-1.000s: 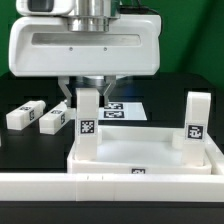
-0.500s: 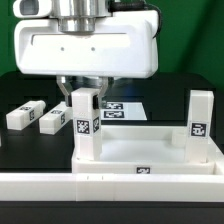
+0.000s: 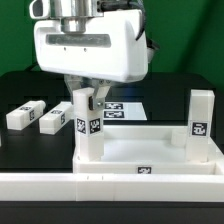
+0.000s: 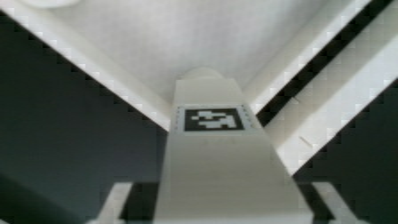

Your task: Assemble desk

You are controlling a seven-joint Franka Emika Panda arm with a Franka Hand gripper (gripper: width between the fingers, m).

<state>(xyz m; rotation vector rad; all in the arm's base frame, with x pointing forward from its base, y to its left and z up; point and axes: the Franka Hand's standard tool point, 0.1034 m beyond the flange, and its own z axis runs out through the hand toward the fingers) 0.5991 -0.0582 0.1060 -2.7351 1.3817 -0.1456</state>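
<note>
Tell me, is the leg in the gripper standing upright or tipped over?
Upright. The leg stands on end at a corner of the panel, sides vertical, with the gripper closed on its top.

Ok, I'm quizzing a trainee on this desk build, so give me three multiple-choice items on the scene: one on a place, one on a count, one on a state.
1. Where do the two loose legs lie?
A. on the black table, at the exterior view's left of the panel
B. inside the panel
C. on the marker board

2. How many legs stand upright on the panel?
A. one
B. two
C. four

3. The gripper is:
A. open, clear of everything
B. closed on the left standing leg
C. holding a lying leg

Key:
1 A, both rest on bare table.
2 B, the left one plus the right standing leg.
3 B, its fingers clasp the leg's top.
</note>
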